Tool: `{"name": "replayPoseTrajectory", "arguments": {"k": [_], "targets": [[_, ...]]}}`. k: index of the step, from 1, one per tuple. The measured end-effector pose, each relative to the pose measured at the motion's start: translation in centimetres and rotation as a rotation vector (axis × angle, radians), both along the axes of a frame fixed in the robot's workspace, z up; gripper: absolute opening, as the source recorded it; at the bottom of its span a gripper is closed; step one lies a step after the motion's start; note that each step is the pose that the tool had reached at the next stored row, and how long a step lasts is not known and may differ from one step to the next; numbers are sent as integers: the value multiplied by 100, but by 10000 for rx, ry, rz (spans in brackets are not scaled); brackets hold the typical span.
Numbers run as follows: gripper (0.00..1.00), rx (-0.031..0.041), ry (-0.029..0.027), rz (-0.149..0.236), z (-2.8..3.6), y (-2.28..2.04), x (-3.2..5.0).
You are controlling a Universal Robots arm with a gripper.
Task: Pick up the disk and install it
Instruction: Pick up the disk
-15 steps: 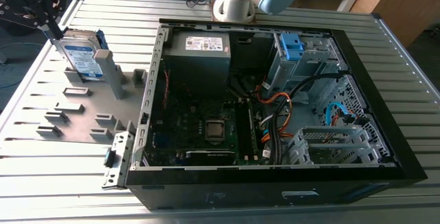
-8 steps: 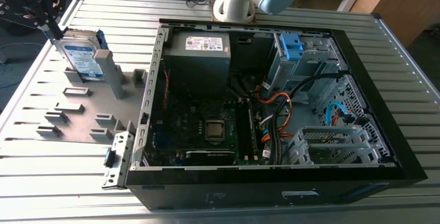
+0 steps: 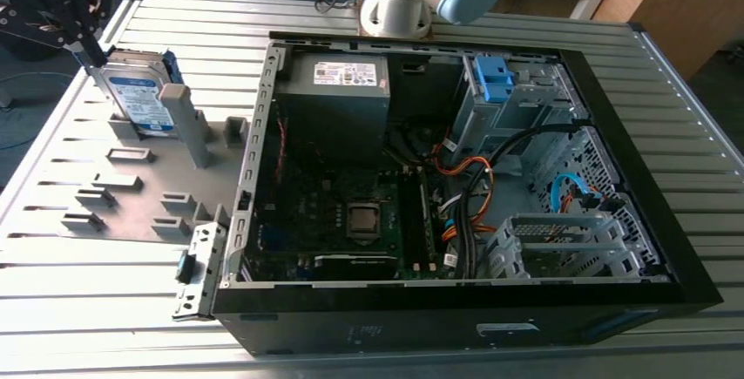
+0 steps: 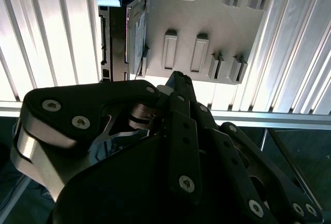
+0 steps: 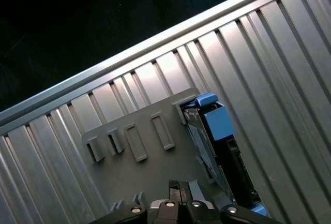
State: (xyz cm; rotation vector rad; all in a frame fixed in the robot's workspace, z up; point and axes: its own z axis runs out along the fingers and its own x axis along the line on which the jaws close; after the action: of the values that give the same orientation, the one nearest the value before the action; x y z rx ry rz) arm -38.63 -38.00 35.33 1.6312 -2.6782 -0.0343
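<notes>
The disk [image 3: 138, 96] stands on edge in a slot of the grey holder plate [image 3: 128, 196], at the exterior view's far left. It is silver with a white-and-blue label and blue rails. Both wrist views look down on its edge, the disk [image 4: 135, 32] with a blue tab at one end, and the disk [image 5: 217, 146] beside the plate's slots. My black gripper [image 3: 91, 50] hovers at the disk's upper far corner. Its fingers look shut together with nothing between them, and the gripper [image 4: 177, 76] stays apart from the drive, as does the gripper [image 5: 183, 187].
An open black computer case [image 3: 651, 248] lies on the ribbed metal table [image 3: 104, 309] to the exterior view's right of the holder. Inside are a grey power-supply box [image 3: 337, 91], a drive cage with a blue bracket [image 3: 494, 78], and orange and black cables [image 3: 465, 187]. The arm's base [image 3: 402, 4] stands behind the case.
</notes>
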Motion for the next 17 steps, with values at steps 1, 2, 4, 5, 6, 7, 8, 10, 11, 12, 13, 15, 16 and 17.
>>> {"name": "replayPoseTrajectory", "arguments": {"k": [1,2,4,5,6,7,8,10,11,12,13,15,16,17], "targets": [[11,0,0,10,0,0,0],[11,0,0,20,0,0,0],[11,0,0,42,0,0,0],[11,0,0,52,0,0,0],[11,0,0,62,0,0,0],[11,0,0,72,0,0,0],[11,0,0,83,0,0,0],[11,0,0,103,0,0,0],[11,0,0,113,0,0,0],[11,0,0,122,0,0,0],[11,0,0,132,0,0,0],[11,0,0,151,0,0,0],[11,0,0,161,0,0,0],[11,0,0,172,0,0,0]]}}
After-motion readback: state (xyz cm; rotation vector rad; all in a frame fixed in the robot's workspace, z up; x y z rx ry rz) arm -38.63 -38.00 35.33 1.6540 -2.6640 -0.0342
